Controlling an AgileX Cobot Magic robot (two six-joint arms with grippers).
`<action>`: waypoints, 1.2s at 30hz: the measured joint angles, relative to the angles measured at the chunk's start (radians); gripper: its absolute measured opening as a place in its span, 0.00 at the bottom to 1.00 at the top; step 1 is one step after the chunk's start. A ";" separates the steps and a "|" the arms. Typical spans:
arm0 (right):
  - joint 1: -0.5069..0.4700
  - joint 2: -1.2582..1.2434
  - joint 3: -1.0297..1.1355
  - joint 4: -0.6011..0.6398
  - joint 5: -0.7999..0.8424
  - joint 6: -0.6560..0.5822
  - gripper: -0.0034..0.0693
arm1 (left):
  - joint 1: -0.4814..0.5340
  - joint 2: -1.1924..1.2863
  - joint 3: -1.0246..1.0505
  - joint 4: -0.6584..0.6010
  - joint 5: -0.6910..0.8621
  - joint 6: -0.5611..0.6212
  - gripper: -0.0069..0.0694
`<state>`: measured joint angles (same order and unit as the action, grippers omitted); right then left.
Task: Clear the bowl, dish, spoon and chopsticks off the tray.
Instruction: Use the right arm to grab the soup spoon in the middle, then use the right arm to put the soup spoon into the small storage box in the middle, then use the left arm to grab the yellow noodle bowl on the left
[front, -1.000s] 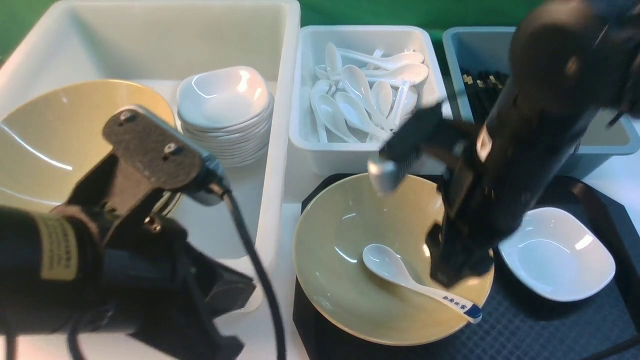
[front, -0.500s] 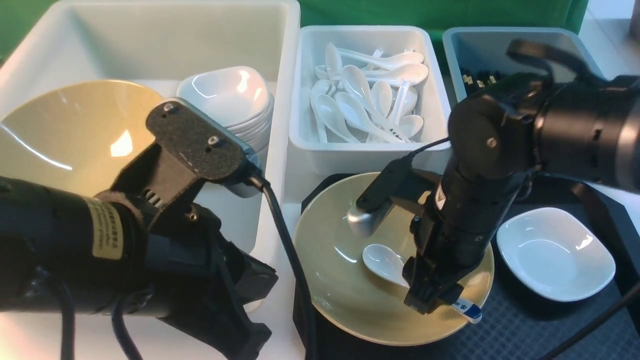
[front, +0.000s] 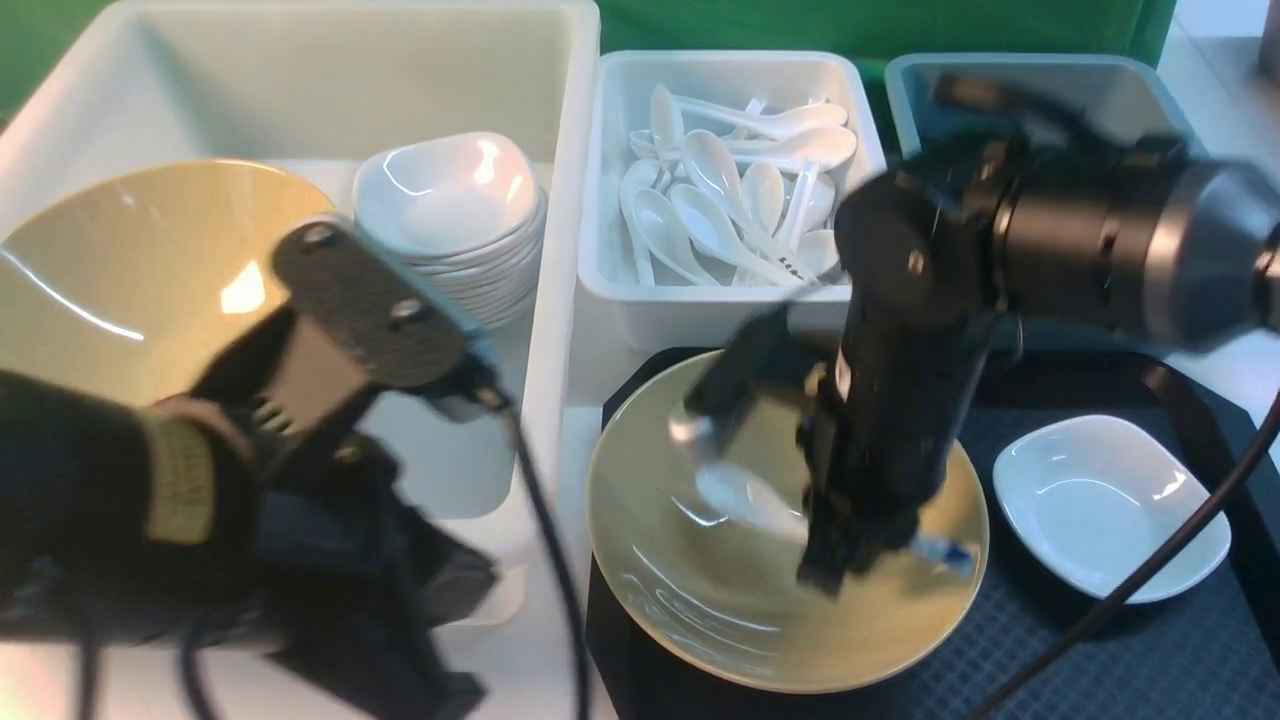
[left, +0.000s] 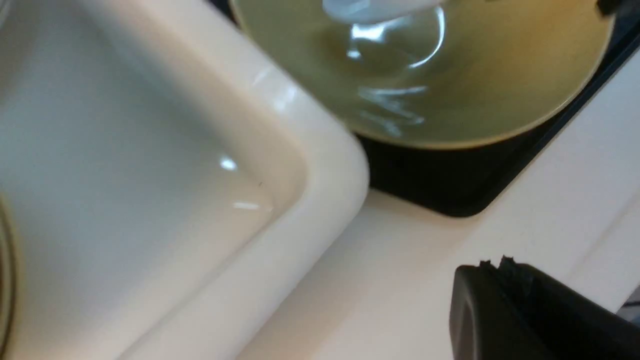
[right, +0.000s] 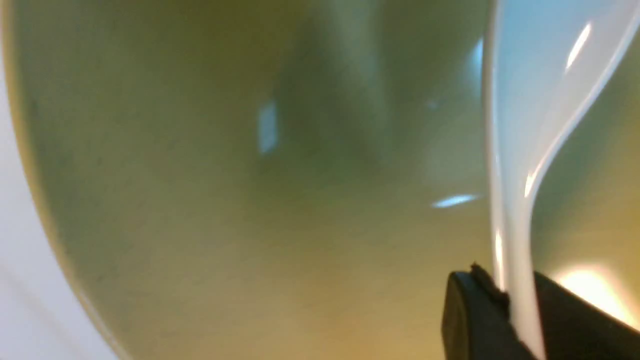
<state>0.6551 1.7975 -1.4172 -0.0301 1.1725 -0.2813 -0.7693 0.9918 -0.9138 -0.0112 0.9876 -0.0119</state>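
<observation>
The tan bowl (front: 760, 620) sits on the left end of the black tray (front: 1100, 660). My right gripper (front: 842, 572) reaches down into the bowl and is shut on the handle of the white spoon (front: 738, 496). The spoon looks blurred and sits a little above the bowl's floor. In the right wrist view the spoon (right: 520, 150) stands pinched between the jaws of the right gripper (right: 517, 282), over the bowl (right: 225, 200). The white dish (front: 1110, 505) lies on the tray right of the bowl. My left gripper (left: 492, 264) is shut and empty, near the tray corner (left: 450, 192). The chopsticks are hidden.
A large white bin (front: 560, 330) at the left holds another tan bowl (front: 130, 270) and a stack of white dishes (front: 450, 195). A white bin of spoons (front: 740, 190) and a grey-blue bin (front: 1110, 85) stand behind the tray. The right arm crosses in front of the grey-blue bin.
My right gripper came down onto the spoon's handle, shut on it and raised it, shifting it up and left. My left arm drew back a little to the left.
</observation>
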 joint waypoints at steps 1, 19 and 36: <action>-0.005 -0.007 -0.031 -0.015 -0.003 0.004 0.21 | 0.000 -0.020 0.000 0.023 0.025 -0.018 0.08; -0.214 0.270 -0.475 -0.072 -0.571 0.374 0.46 | 0.000 -0.080 0.000 -0.111 -0.067 -0.044 0.08; -0.212 0.104 -0.610 -0.048 0.061 0.125 0.67 | 0.075 0.175 -0.203 -0.168 -0.016 0.069 0.08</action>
<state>0.4428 1.9020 -2.0276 -0.0778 1.2333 -0.1564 -0.6942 1.1669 -1.1165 -0.1796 0.9713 0.0567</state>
